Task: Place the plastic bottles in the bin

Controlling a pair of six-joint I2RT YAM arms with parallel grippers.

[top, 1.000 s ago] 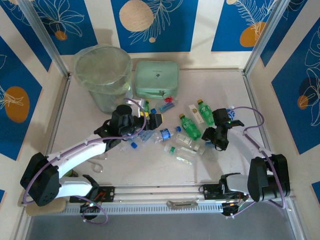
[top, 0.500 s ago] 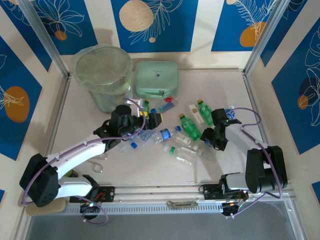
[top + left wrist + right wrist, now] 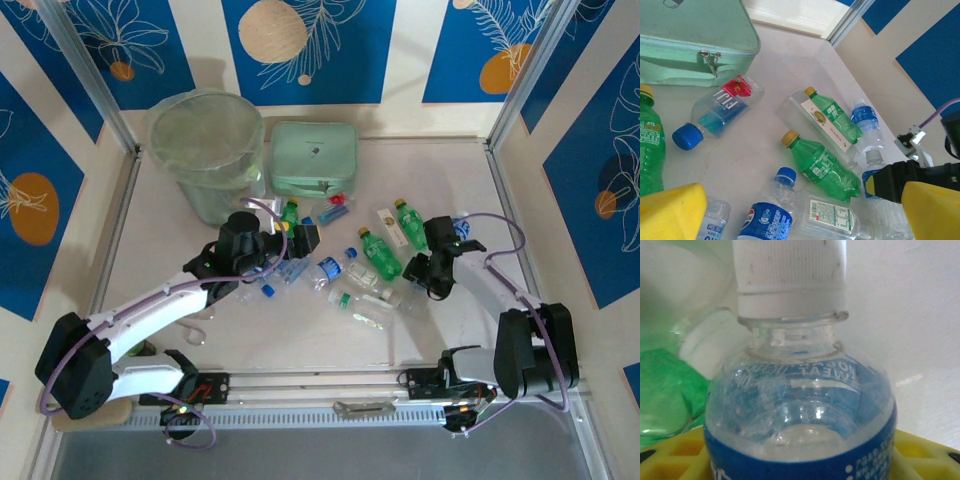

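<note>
The bin [image 3: 212, 190] is round, pale green and see-through, with a thin crinkly bag [image 3: 205, 128] inside. It stands at eleven o'clock on the smooth pale table [image 3: 300, 335]. A flat mint-green case [image 3: 313, 157] with a metal zip [image 3: 710, 62] sits at twelve o'clock. The plastic bottles [image 3: 381, 256] lie on their sides in a heap in the middle, at four o'clock from the bin. The left wrist view shows three green bottles [image 3: 821, 166] with yellow caps and two clear ones with round blue caps [image 3: 688, 137]. The left pincer [image 3: 303, 237] hangs over the heap with its two soft yellow pads [image 3: 670, 210] spread wide. The right pincer [image 3: 420, 277] is low at three o'clock of the heap. A clear bumpy bottle [image 3: 800, 410] with a ribbed white cap and a blue label sits right at its pads; I cannot tell whether they squeeze it.
</note>
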